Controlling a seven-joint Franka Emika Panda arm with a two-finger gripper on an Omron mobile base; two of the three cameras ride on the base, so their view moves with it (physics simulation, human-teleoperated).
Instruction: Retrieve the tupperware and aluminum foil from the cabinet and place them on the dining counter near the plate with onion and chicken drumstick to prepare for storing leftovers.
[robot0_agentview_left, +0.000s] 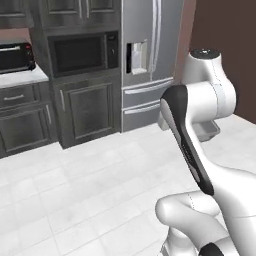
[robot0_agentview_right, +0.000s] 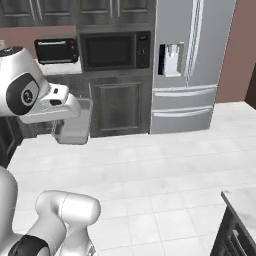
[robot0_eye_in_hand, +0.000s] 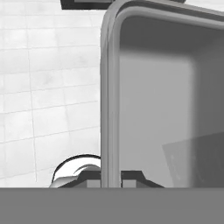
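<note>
half the tupperware (robot0_eye_in_hand: 153, 109) cut off at frame edge — pincer (robot0_eye_in_hand: 110, 177) clenched on its wall

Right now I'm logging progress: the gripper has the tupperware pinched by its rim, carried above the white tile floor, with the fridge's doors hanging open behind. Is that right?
Not quite: the fridge has its doors shut, as the right base view shows. The rest holds: the gripper is shut on the rim of the tupperware, held above the white tile floor.
</note>
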